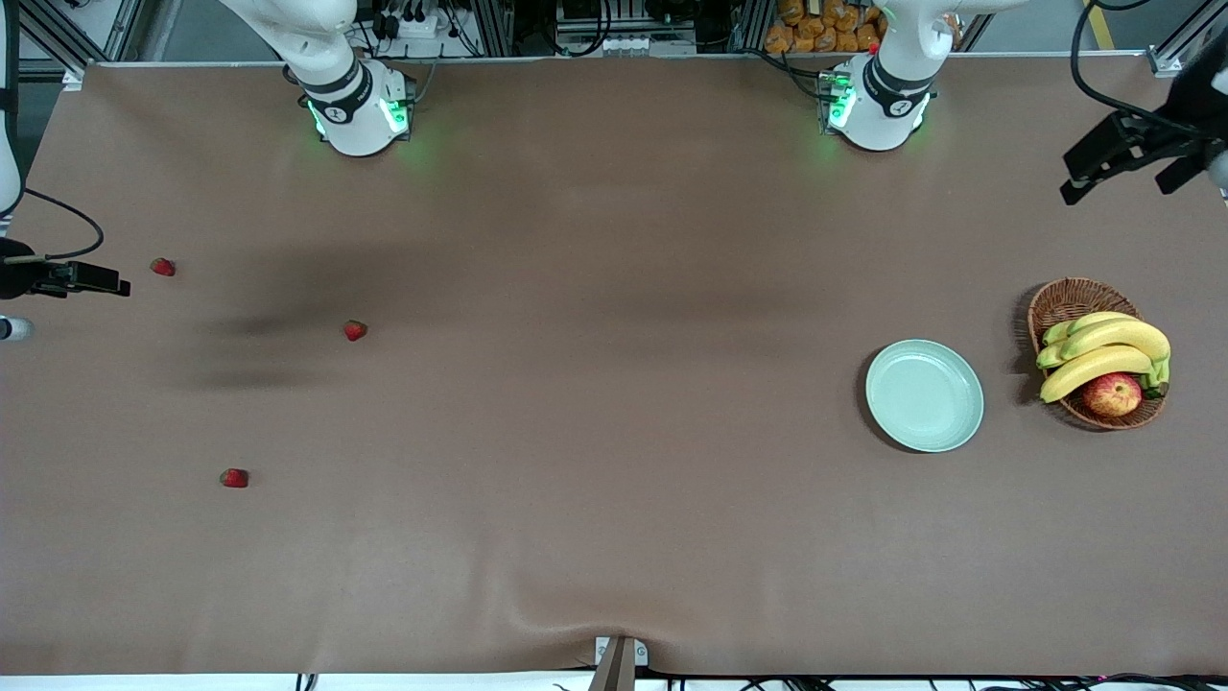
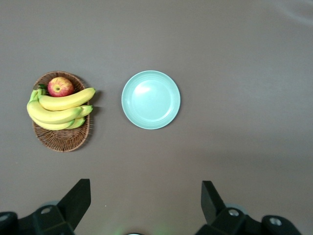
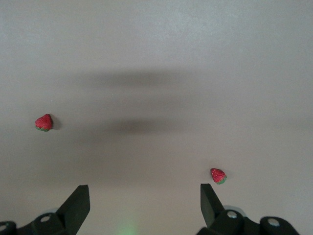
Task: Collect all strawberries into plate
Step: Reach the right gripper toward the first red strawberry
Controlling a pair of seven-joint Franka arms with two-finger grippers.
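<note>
Glossy round mint plate (image 1: 925,394) beside woven wicker basket (image 1: 1065,305); three strawberries (image 1: 355,330) scattered on matte brown table (image 1: 614,480). Left gripper (image 2: 145,196), right gripper (image 3: 145,196) aloft, jaws apart.

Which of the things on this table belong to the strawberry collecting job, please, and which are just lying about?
Job: three strawberries, all at the right arm's end; empty plate.
Lying about: wicker basket beside the plate, holding bananas and an apple.

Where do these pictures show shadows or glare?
Front view: dark blurred streaks on the table near the middle strawberry. Right wrist view: two soft shadow bands, washed-out table. Left wrist view: pale glare on the plate; basket casts a slight shadow.
</note>
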